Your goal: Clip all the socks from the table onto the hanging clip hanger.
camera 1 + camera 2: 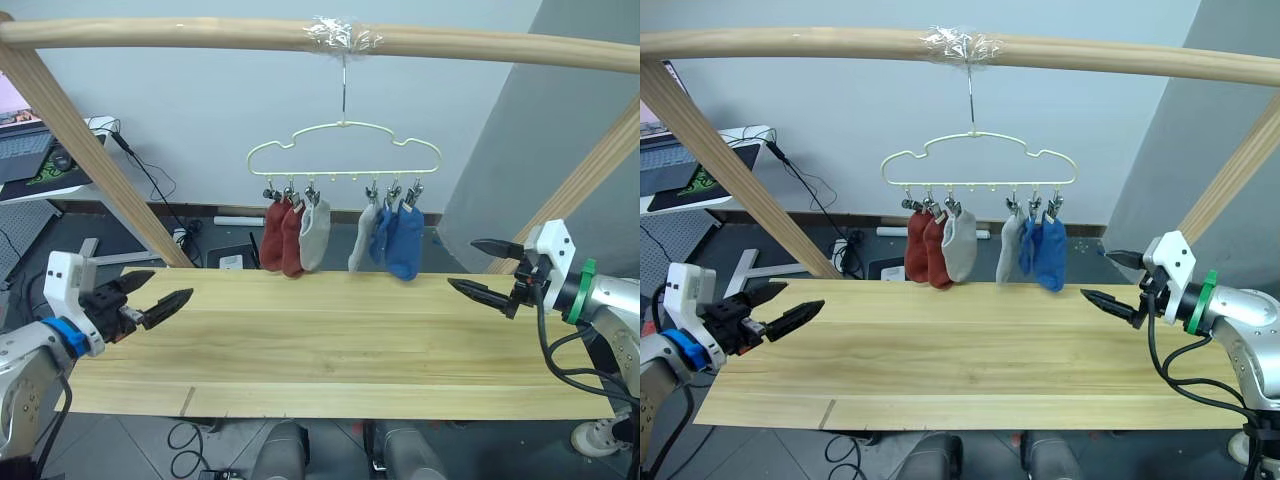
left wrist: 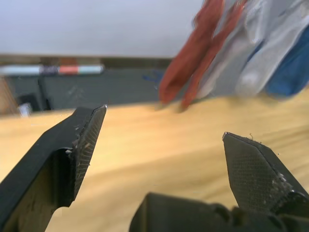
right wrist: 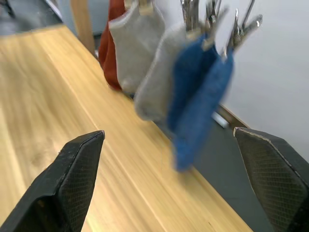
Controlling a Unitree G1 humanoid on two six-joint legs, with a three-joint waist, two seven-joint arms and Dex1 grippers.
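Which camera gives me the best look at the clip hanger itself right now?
The left eye view: the whole clip hanger shows, hook to clips, all six socks hanging. The right eye view shows it the same. The right wrist view catches some clips and sock tops; the left wrist view, blurred socks.

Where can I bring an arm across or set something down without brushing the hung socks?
The table is bare between the left gripper and the right gripper, both with jaws open, and along its near edge. It is crowded only at the far edge, where the six socks hang from the clip hanger just over the wood.
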